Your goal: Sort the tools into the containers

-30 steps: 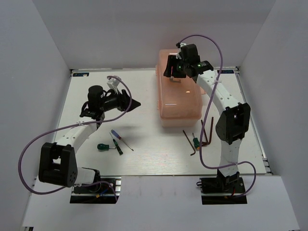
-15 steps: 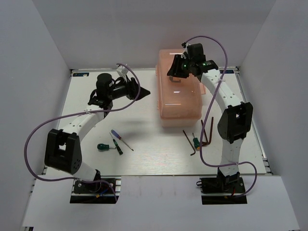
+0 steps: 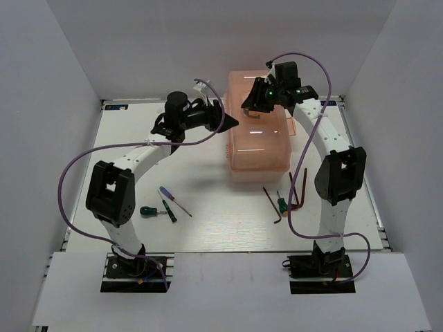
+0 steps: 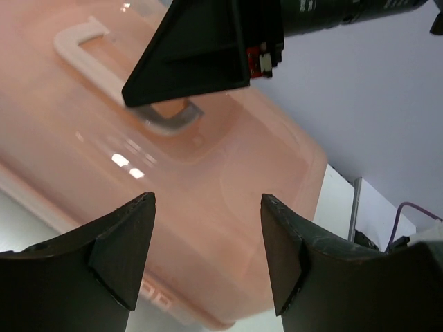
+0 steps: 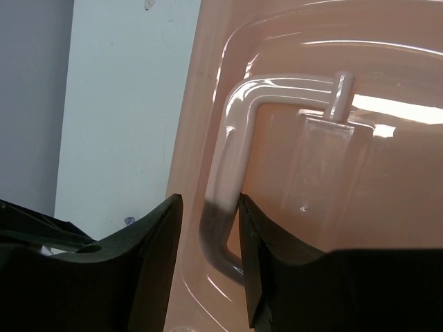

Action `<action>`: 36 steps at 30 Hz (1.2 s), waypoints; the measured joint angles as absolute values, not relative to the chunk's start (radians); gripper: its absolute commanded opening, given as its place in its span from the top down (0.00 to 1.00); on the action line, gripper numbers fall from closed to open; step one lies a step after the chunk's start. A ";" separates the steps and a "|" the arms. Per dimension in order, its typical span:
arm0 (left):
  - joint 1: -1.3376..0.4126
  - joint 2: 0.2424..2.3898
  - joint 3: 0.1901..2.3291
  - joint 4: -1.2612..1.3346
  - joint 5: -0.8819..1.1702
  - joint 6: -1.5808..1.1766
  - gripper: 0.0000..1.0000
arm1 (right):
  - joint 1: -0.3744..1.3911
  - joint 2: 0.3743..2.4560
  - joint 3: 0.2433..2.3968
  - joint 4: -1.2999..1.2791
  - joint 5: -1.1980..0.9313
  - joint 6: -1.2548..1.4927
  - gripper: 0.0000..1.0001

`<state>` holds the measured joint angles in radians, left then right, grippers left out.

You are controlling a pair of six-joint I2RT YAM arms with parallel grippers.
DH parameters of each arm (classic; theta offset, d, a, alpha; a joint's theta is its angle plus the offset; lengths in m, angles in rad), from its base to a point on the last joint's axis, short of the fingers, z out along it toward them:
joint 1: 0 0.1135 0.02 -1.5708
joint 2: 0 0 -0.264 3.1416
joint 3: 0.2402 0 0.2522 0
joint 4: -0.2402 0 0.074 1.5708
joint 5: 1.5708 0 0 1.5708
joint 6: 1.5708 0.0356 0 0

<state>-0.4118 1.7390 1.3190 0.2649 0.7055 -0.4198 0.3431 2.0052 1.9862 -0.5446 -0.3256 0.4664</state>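
1. Toolbox (image 3: 257, 145) sits at the table's (image 3: 208, 232) back, just right of centre, lid down.
2. Right jaws straddle its lid handle (image 5: 223, 173). Pinching it or not, I can't tell.
3. Left jaws gape wide, empty, just beside the box's left side.
4. Screwdrivers (image 3: 169, 209) and hex keys (image 3: 270, 204) lie loose on the table.

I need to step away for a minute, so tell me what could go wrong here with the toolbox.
The right tool straddles the lid handle near one corner, not its middle; a lift may tilt the toolbox or slip off. The left tool, open, points at the toolbox with the right tool just ahead; they might collide.
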 measured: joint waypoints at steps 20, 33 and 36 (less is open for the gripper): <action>-0.514 1.923 1.604 0.074 0.461 -0.377 0.30 | 0.307 1.970 1.966 -0.540 -0.411 0.521 0.57; -0.568 2.058 1.803 -0.004 0.355 -0.371 0.30 | 0.282 1.955 1.940 -0.493 -0.460 0.562 0.56; -0.580 2.082 1.840 -0.027 0.339 -0.370 0.32 | 0.276 1.950 1.937 -0.472 -0.472 0.573 0.47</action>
<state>-0.5804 2.0815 1.8400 -0.0269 0.3389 -0.3702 0.2760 1.9503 1.9369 -0.4721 -0.4717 0.5728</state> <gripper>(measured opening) 0.696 0.489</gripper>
